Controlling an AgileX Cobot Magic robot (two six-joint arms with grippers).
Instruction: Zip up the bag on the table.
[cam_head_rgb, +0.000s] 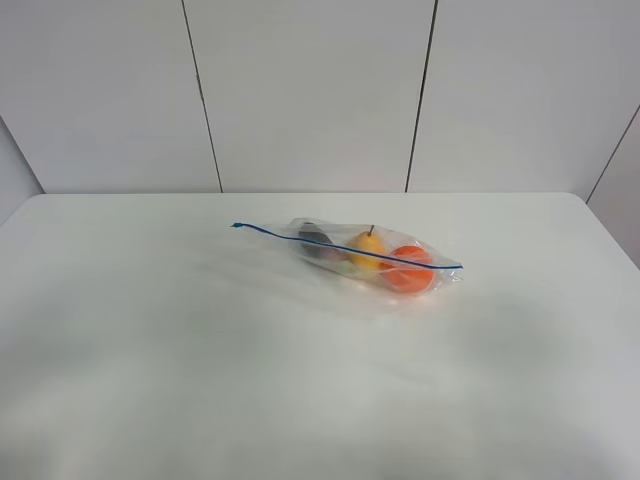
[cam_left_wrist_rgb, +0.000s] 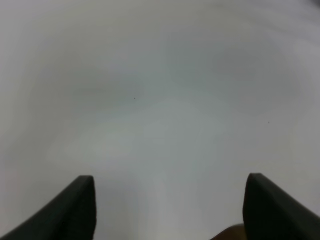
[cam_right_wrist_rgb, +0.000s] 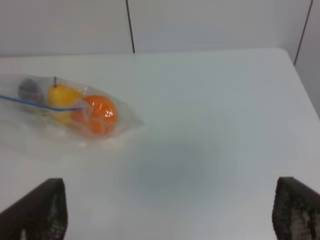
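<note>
Left gripper (cam_left_wrist_rgb: 169, 207): dark, blunt jaws spread wide over bare table (cam_left_wrist_rgb: 160, 100). Right gripper (cam_right_wrist_rgb: 170, 212): jaws likewise apart, holding nothing. Beyond it lies the bag (cam_head_rgb: 365, 258), crinkly clear plastic, blue zipper strip (cam_head_rgb: 340, 247), rounded purple, yellow and orange produce inside, mid-table.

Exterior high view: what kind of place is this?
Probably a lab or test cell, not a kitchen: a plain white table, bare white panelled walls, and only one staged bag of fruit and an eggplant.
</note>
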